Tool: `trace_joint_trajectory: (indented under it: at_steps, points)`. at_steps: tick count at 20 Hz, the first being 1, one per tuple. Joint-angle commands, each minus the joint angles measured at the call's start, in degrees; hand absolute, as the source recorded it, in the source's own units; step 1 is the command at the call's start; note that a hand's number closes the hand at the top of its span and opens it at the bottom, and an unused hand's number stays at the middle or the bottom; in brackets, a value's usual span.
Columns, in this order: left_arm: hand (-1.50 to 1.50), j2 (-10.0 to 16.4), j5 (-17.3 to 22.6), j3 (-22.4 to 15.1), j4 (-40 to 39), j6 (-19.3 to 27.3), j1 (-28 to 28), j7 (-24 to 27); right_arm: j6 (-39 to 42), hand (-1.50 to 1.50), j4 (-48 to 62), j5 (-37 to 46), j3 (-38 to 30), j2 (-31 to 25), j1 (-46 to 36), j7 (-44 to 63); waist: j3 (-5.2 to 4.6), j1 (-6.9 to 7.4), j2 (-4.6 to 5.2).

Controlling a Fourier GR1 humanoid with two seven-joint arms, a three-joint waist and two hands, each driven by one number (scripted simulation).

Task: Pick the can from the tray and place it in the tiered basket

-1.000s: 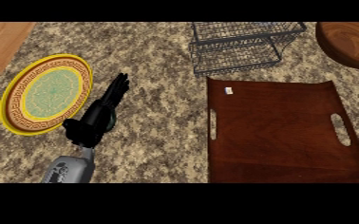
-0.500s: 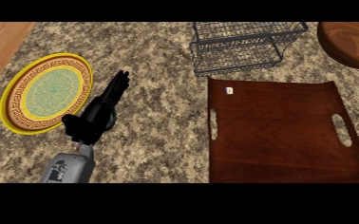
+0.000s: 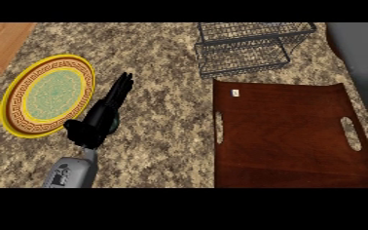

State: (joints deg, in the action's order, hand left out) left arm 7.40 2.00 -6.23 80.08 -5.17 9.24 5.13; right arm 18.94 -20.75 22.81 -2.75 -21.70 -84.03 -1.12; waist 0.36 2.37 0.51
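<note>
A dark brown wooden tray (image 3: pixel 287 131) with slot handles lies at the right of the granite counter. I see no can on it or anywhere else in the head view. A black wire tiered basket (image 3: pixel 248 46) stands at the back, just beyond the tray. My left hand (image 3: pixel 101 117) is open, fingers straight and pointing away, left of centre beside the plate. It holds nothing. Only part of my grey right arm shows, at the top right edge.
A yellow plate (image 3: pixel 46 95) with a green centre and patterned rim lies at the far left. A wooden strip (image 3: pixel 13 34) shows at the back left corner. A small white tag (image 3: pixel 234 93) sits on the tray's back left part.
The view has hardly shifted, so the tray, basket and plate sit in nearly the same places. My left hand stays open in nearly the same place.
</note>
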Motion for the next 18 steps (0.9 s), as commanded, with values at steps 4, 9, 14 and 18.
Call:
trace_joint_trajectory:
  at_steps: [4, 9, 14, 18]
  points:
    - [0.0, -0.5, -0.8, -0.5, -0.4, 0.3, -2.7, -0.7, 0.0, 1.5, 4.8, -2.3, -3.3, 3.3, -0.9, -0.1, -0.38, 0.25, 0.33]
    - [0.0, 0.3, 0.3, 0.9, -0.8, -0.4, -2.9, -1.0, 2.8, 1.5, 10.1, -7.8, -8.4, 6.9, -0.8, 11.6, -0.4, -0.62, -0.15]
    - [0.0, 0.7, 0.8, 2.5, -2.6, -0.5, 0.7, -3.0, 4.8, -1.5, 11.8, -12.7, -13.4, 5.1, -3.7, 17.4, -0.39, -0.74, 0.26]
    - [0.0, 0.4, 0.6, 1.8, -2.2, -1.6, -1.9, -0.2, 2.7, -1.5, 9.7, -14.5, -15.5, 1.9, -3.3, 18.0, -0.4, -0.76, 0.21]
